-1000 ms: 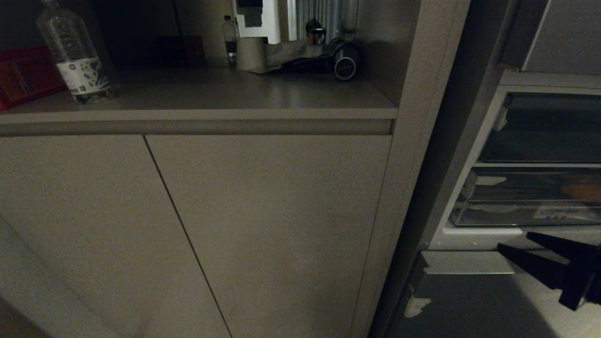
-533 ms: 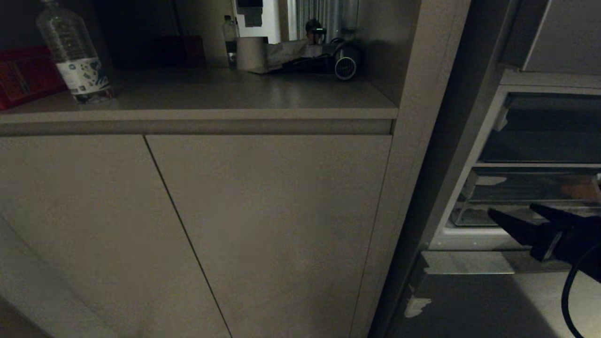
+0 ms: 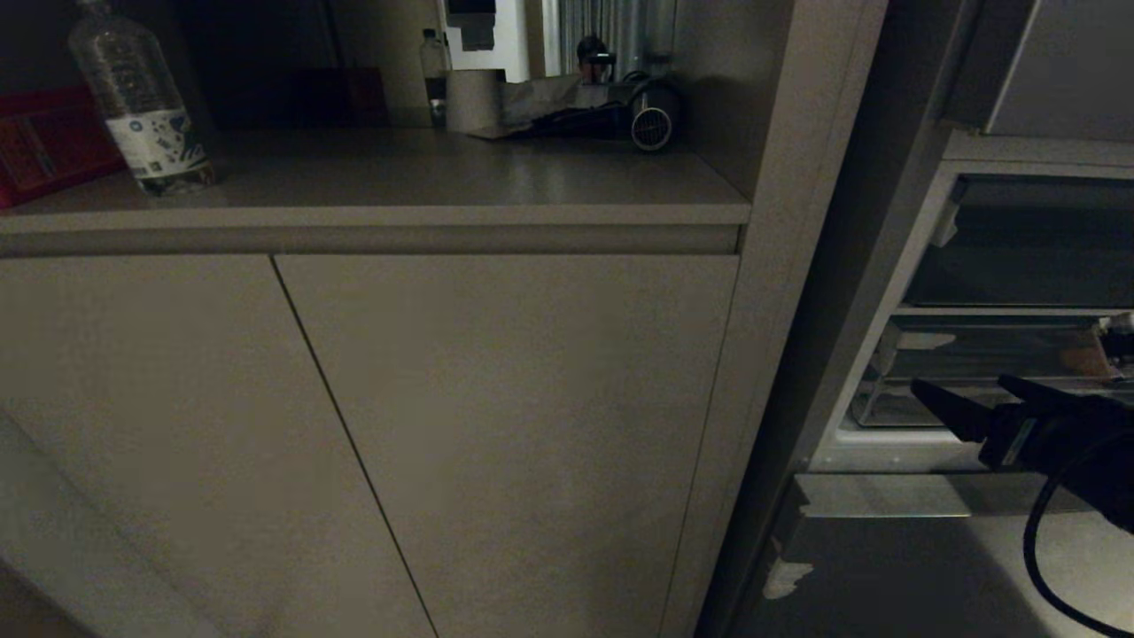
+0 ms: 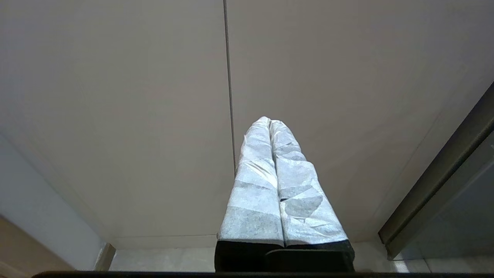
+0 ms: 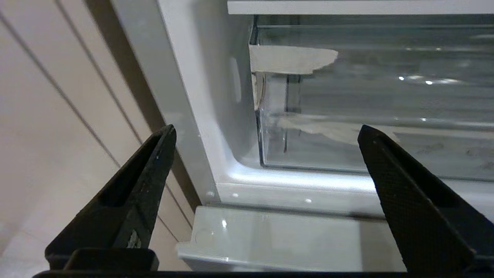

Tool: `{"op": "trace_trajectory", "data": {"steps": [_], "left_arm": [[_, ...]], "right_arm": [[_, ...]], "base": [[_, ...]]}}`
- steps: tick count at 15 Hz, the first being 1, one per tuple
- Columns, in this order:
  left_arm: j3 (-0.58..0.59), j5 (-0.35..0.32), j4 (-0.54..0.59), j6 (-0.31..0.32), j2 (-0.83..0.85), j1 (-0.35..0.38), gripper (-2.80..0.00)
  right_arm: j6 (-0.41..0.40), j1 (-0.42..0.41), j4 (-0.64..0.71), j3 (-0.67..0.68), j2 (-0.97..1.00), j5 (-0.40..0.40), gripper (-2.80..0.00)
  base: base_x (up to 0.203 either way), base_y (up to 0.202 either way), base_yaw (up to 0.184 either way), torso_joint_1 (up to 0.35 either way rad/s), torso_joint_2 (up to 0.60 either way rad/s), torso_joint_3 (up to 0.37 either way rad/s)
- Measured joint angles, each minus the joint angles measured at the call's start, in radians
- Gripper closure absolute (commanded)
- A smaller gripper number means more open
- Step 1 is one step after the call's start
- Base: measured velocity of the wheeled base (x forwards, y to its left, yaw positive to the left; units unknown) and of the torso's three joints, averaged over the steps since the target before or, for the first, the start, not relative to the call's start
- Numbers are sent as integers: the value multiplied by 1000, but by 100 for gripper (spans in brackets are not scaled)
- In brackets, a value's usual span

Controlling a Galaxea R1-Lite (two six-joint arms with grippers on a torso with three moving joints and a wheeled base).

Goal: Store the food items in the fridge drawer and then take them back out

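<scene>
The fridge drawer (image 3: 974, 359) sits pushed in at the right of the head view, a clear bin with a dark front and whitish tape scraps (image 5: 293, 58). A tan patch (image 3: 1085, 359) shows at its right end; I cannot tell whether it is the potato. The bell pepper is out of view. My right gripper (image 3: 961, 387) hangs level in front of the drawer's lower left corner, apart from it. In the right wrist view this gripper (image 5: 266, 129) is open wide and empty. My left gripper (image 4: 270, 121), fingers wrapped in white tape, is shut and points at a beige cabinet door.
Below the drawer is a grey panel (image 3: 886, 576) with one tape scrap. Beige cabinet doors (image 3: 496, 425) fill the left. On the counter stand a water bottle (image 3: 142, 106), a paper roll (image 3: 474, 99) and a hair dryer (image 3: 654, 124). A fridge side wall (image 5: 200, 96) borders the drawer.
My right gripper moved level toward the drawer and spread its fingers wider. The left arm has not moved.
</scene>
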Motion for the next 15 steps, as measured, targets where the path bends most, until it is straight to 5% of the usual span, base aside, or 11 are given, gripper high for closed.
{"op": "trace_trajectory", "data": {"steps": [10, 15], "left_arm": [[0, 0, 0, 0, 0, 0, 0], [0, 0, 0, 0, 0, 0, 0]], "right_arm": [[-1, 2, -239, -15, 234, -14, -280], [0, 1, -252, -34, 274, -23, -280]], "base": [[0, 0, 0, 0, 0, 0], [0, 0, 0, 0, 0, 0]]}}
